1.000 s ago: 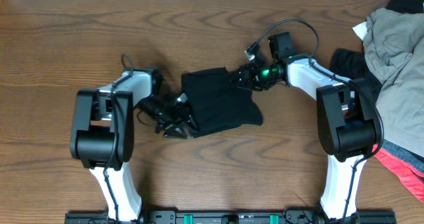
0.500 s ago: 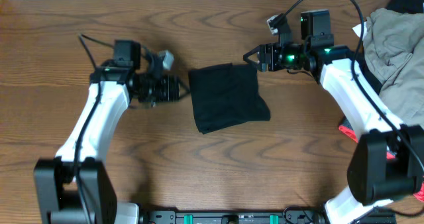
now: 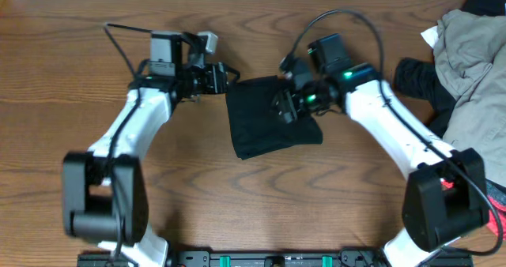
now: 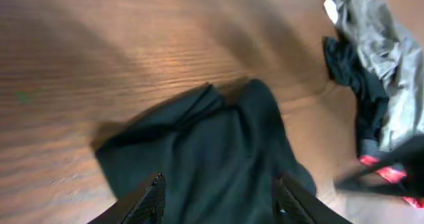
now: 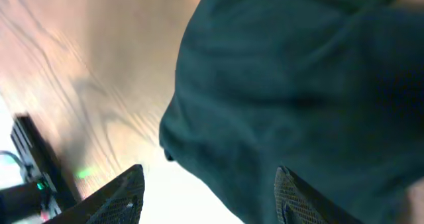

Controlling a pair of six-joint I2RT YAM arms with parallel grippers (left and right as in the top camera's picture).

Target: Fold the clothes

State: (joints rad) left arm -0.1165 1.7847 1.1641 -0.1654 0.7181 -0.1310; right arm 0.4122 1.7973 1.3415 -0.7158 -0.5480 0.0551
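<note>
Since the frame half a second back, the left pincer (image 3: 222,76) has swung from the bare wood left of the folded black shirt (image 3: 265,129) up to the shirt's upper left corner, and the right pincer (image 3: 285,107) has come down from beyond the upper right corner to sit over the shirt's upper right part; the shirt itself has not shifted. The shirt lies as a compact, roughly square bundle in the middle of the wooden surface (image 3: 316,212), between the 2 arms, with its lower right edge bulging out a little. In the left wrist view the 2 fingers (image 4: 154,196) stand well apart with nothing between them, and the dark, rumpled fabric lies past their tips. In the right wrist view the fingers (image 5: 129,192) are likewise spread, with the dark cloth filling most of the picture close in front; whether the tips touch it cannot be told through the blur. At the surface's right edge, well apart from the shirt, sits a heap: a khaki-grey garment (image 3: 474,54) on top, a black garment (image 3: 413,76) poking out on its left side, and a strip of coral-pink cloth (image 4: 383,167) under them.
</note>
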